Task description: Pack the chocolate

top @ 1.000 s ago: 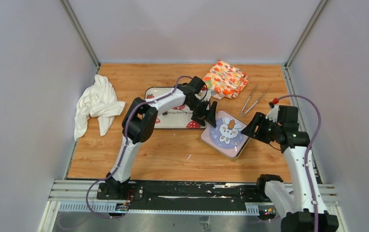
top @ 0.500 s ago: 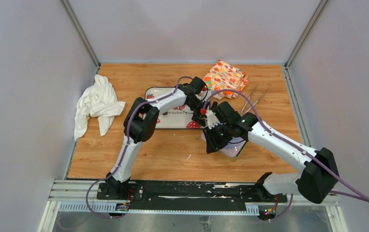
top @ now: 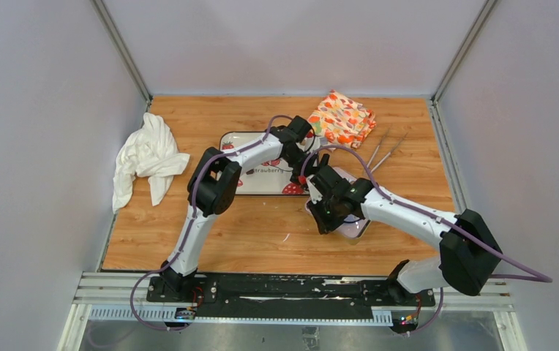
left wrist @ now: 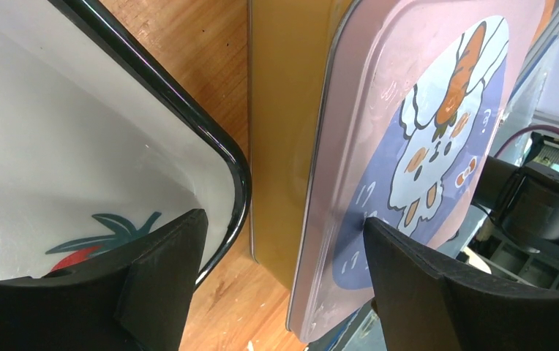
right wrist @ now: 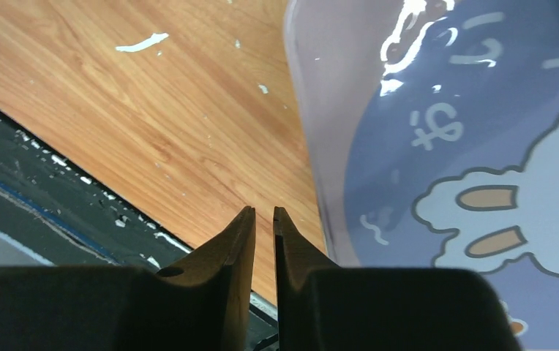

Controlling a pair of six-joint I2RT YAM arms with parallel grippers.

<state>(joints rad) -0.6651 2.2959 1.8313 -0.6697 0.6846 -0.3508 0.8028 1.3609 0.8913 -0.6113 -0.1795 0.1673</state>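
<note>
Tin (left wrist: pixel 423 146) just beside tray (left wrist: pixel 189 110) corner

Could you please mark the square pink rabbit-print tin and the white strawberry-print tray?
Square pink rabbit-print tin (left wrist: pixel 423 146): left wrist view, lid's middle.
White strawberry-print tray (left wrist: pixel 79 146): left wrist view, bare floor.

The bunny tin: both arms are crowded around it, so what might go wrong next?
The left gripper stands open, one finger over the strawberry tray, one over the lid of the tin; closing could pinch the tray's rim too. The right gripper, nearly closed beside the lid's edge, might shove the tin rather than lift the lid. Both arms meet there and could bump.
</note>
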